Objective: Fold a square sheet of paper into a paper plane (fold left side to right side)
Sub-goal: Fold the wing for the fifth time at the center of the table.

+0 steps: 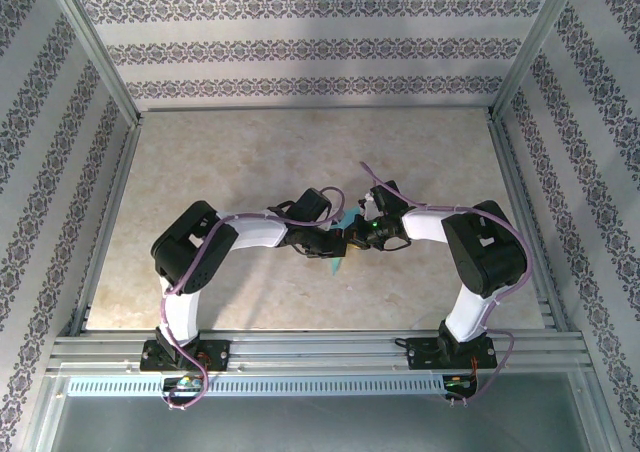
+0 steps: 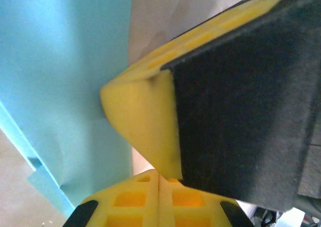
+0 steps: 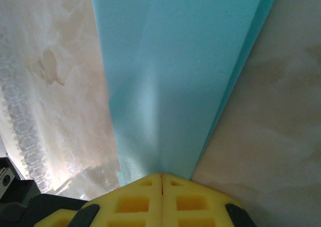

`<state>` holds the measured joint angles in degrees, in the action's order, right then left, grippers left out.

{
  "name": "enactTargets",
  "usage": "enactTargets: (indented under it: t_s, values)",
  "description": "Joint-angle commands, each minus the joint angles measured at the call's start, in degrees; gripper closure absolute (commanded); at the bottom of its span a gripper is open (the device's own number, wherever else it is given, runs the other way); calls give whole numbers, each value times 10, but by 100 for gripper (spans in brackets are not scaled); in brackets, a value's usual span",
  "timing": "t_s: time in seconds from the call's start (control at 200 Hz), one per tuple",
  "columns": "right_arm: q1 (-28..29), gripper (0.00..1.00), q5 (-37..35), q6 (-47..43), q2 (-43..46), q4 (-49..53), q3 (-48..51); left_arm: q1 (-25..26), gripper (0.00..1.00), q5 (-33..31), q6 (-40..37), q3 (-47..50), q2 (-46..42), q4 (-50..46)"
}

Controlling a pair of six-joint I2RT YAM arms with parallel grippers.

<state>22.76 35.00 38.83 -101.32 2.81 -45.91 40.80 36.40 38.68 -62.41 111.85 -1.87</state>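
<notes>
Left gripper point(image 1: 318, 240): reaches in from the left to the middle of the table point(image 1: 250, 142). Its yellow fingers are together with no gap at the seam. In the left wrist view the tips sit just beside the paper's near-right edge. Nothing shows between them.

Paper plane point(image 1: 337, 260): turquoise, lying at the table's middle, a little toward the near edge, between the two grippers. In the right wrist view it is a narrow strip that widens away from the fingertips. Stacked layers show along its right edge, so several folds are in. The final form is not confirmed.

Right gripper point(image 3: 161, 179): fingers together, tips at the narrow end of the paper. Cannot tell whether they pinch a layer or only press on it.

Step in hand, as a judgement: setting or holding a crease late in the folding, with both grippers crowded on the paper.

Next move calls for one gripper to pin the paper flat. The other must get under the left flap without dragging the sheet, carry it rightward, and match the edges before pressing.
</notes>
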Motion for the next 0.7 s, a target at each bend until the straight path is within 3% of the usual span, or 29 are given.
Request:
enactTargets:
  t_s: [0.0, 0.33, 0.695]
  values:
    - [10, 100, -68, 1, -40, 51, 17, -3, 100, -24, -26, -12, 11, 2]
    - [11, 100, -71, -1, -43, 57, 13, 1, 100, -22, -28, 30, 13, 5]
    - [11, 100, -70, -5, -50, 64, 3, 27, 100, -7, -79, 92, -55, -21]
